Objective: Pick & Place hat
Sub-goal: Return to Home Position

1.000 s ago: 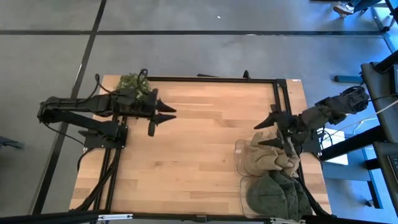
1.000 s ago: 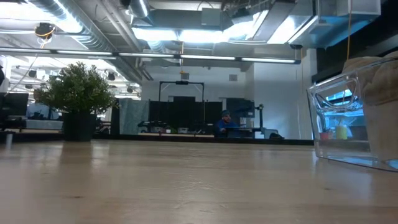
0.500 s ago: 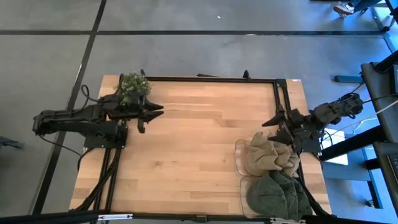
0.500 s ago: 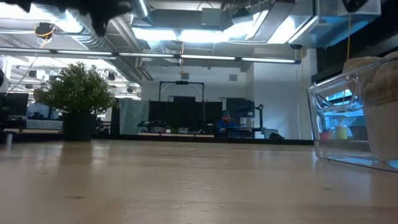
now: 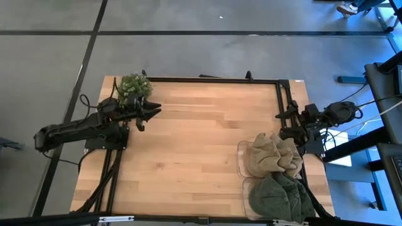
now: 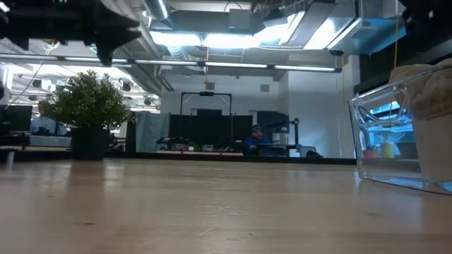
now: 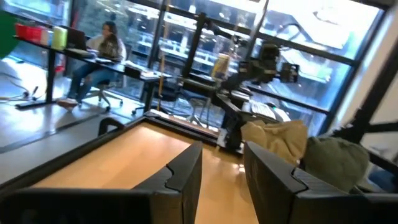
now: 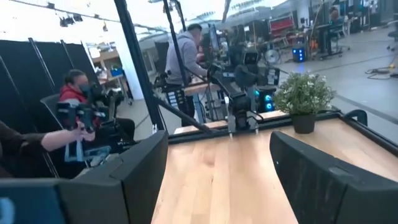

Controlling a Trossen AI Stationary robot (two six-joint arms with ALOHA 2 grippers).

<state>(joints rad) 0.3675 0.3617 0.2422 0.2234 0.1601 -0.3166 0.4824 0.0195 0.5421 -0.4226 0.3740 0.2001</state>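
Observation:
A tan hat (image 5: pixel 270 157) lies crumpled in a clear bin at the table's right side, and a green hat (image 5: pixel 279 196) fills a second clear bin just nearer. The left wrist view shows both, the tan hat (image 7: pixel 277 134) and the green hat (image 7: pixel 336 162). My left gripper (image 5: pixel 151 116) hangs open over the table's far left part, beside a potted plant (image 5: pixel 134 86). It shows open in its wrist view too (image 7: pixel 222 152). My right gripper (image 5: pixel 281 123) is open at the table's right edge, just beyond the tan hat and apart from it (image 8: pixel 217 143).
The potted plant (image 6: pixel 88 106) stands at the far left corner. The clear bins (image 6: pixel 395 141) take up the near right corner. A black frame (image 5: pixel 213 80) runs along the table's far and right sides. Bare wood lies across the middle. People sit in the room beyond.
Both arms have drawn back from the table's middle. My left gripper has moved toward the left edge and the plant. My right gripper has moved toward the right edge and slightly toward the far side, away from the tan hat. The hats have stayed where they were.

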